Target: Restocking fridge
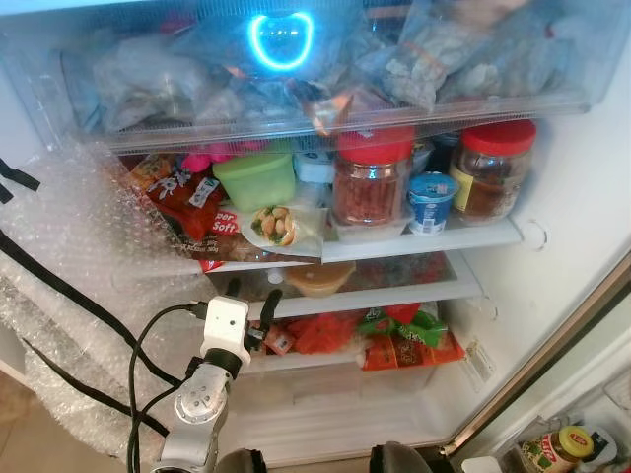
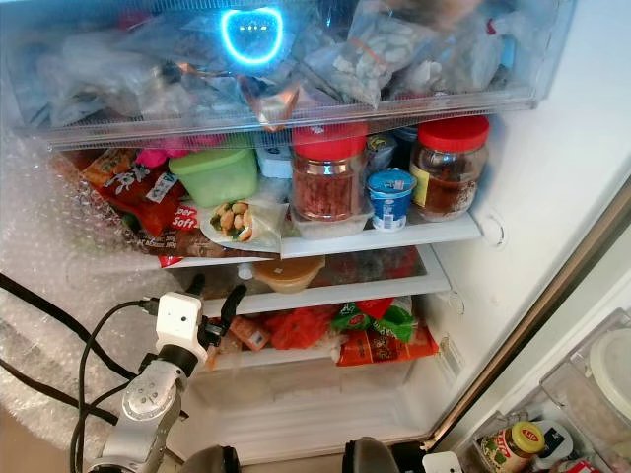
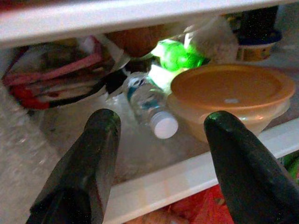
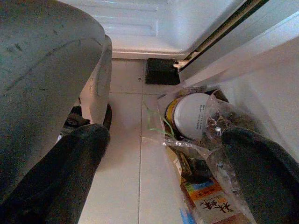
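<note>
My left gripper (image 1: pixel 252 294) is open at the front edge of the fridge's middle shelf (image 1: pixel 394 294), with nothing between its fingers. In the left wrist view the left gripper (image 3: pixel 161 122) faces a small clear water bottle (image 3: pixel 144 99) that lies on its side on that shelf, white cap toward me. Beside the bottle stands a tub with an orange lid (image 3: pixel 231 91), also seen as the tub (image 1: pixel 317 279). My right gripper (image 4: pixel 166 135) hangs open over the floor, above a plastic bag (image 4: pixel 219 126) that holds a white-lidded jar (image 4: pixel 194 114) and a printed packet (image 4: pixel 208 200).
The upper shelf carries two red-lidded jars (image 1: pixel 373 179) (image 1: pixel 495 168), a green tub (image 1: pixel 256 177), a yogurt cup (image 1: pixel 431 202) and snack packets (image 1: pixel 187 202). Red and green packets (image 1: pixel 394 335) fill the lower shelf. Bubble wrap (image 1: pixel 79 256) hangs on the left. Door bins (image 1: pixel 567 443) sit at lower right.
</note>
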Controlling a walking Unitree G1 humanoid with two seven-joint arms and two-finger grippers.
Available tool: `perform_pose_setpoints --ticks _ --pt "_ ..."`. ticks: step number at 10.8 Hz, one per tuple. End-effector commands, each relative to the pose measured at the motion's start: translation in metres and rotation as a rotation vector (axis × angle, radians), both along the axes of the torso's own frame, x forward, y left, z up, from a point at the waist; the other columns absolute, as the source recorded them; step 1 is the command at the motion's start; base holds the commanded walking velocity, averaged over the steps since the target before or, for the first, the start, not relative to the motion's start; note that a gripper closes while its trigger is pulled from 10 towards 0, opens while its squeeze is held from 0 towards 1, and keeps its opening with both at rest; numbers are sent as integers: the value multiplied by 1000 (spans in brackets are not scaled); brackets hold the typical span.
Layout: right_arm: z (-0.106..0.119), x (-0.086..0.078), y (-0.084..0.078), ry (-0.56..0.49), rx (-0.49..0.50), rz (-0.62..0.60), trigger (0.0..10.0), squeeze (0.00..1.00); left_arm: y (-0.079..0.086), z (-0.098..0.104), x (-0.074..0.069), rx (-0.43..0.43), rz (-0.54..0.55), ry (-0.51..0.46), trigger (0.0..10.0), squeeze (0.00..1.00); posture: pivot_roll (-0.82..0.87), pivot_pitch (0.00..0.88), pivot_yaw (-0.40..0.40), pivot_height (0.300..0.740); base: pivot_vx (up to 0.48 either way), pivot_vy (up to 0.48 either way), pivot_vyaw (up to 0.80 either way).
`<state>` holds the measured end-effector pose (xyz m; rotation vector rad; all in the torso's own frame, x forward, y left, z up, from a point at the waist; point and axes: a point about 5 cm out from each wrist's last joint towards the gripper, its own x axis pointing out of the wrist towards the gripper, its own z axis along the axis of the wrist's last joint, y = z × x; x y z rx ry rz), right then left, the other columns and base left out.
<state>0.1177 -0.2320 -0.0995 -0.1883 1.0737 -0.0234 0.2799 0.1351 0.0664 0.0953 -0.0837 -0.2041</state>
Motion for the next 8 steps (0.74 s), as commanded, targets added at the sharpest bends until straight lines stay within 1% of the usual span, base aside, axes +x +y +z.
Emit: perform_pose_setpoints --ticks 1,3,8 --pt "-4 -6 7 25 25 -3 10000 0 4 -3 -3 11 17 18 10000 0 -143 0 56 638 -274 0 0" --pt "-4 -7 8 27 27 -1 10000 0 3 -7 -8 12 19 34 10000 0 -139 0 55 638 -304 0 0" --pt "-4 -6 8 26 27 1 10000 0 5 -6 -9 13 28 42 10000 0 -138 0 51 638 -319 0 0"
